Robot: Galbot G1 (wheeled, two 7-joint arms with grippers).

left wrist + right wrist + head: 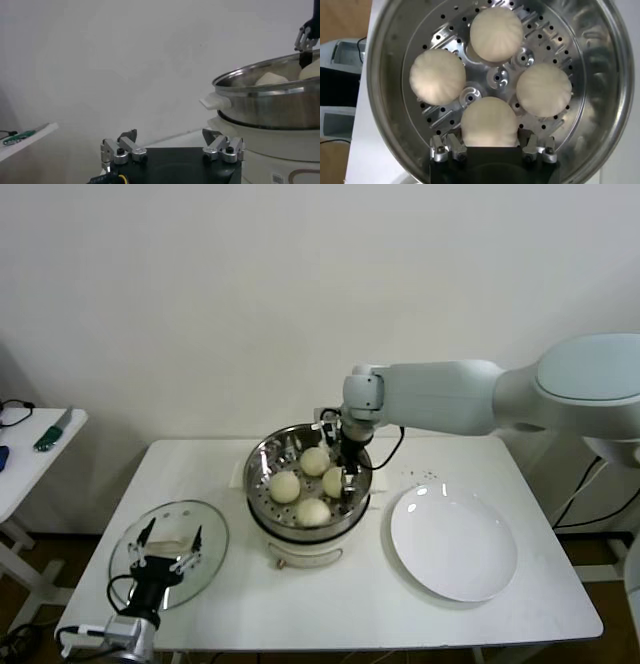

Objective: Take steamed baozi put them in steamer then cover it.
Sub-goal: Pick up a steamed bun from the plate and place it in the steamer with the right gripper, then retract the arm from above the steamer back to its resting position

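The steel steamer (262,462) stands at the table's middle on its white base. Four cream baozi lie on its perforated tray: one (285,486), another (315,461), a third (313,512) and a fourth (334,481). My right gripper (346,472) reaches down into the pot. In the right wrist view it (490,146) is open with its fingers on either side of the nearest baozi (489,122), which rests on the tray (497,79). My left gripper (170,540) is open and empty, well above the glass lid (212,556) at the front left.
A flat white plate (453,542) lies right of the steamer. A small side table (40,446) with tools stands at the far left. In the left wrist view the steamer (270,105) stands off to one side beyond the left gripper (172,146).
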